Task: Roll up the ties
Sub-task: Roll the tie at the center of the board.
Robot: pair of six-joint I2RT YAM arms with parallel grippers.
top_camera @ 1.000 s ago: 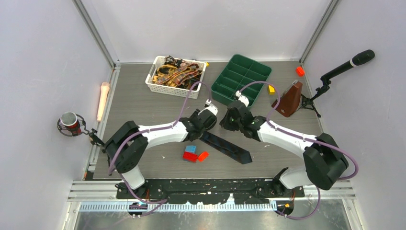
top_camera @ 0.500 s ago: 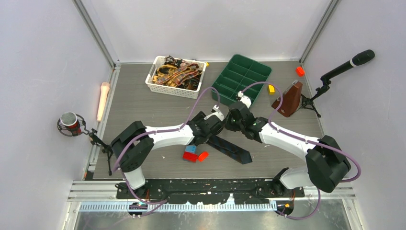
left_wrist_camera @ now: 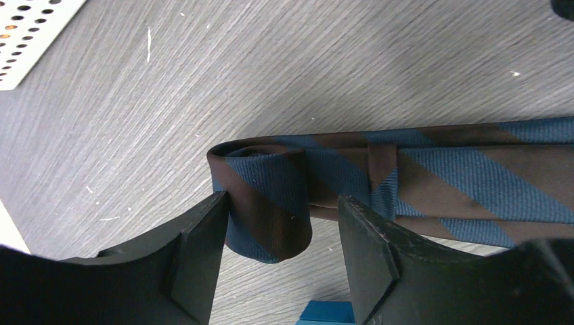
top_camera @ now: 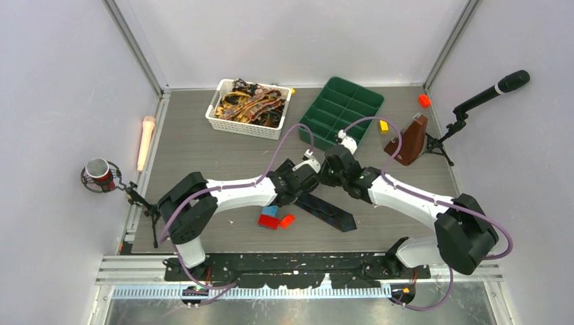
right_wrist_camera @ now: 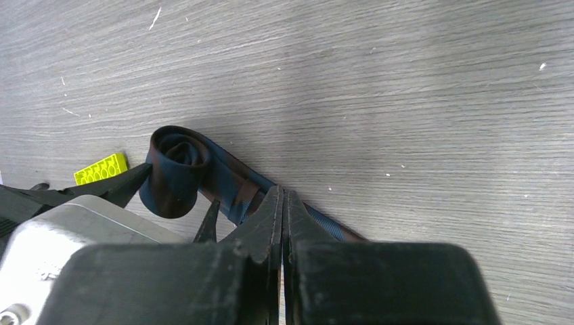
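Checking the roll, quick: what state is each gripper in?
Left gripper: open, straddling the tie's rolled end.
Right gripper: shut, empty, tips in the air.

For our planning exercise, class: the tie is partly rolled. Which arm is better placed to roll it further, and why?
Left. The left fingers stand open around the rolled end of the tie; the right fingers are shut, tips in the air above the table.
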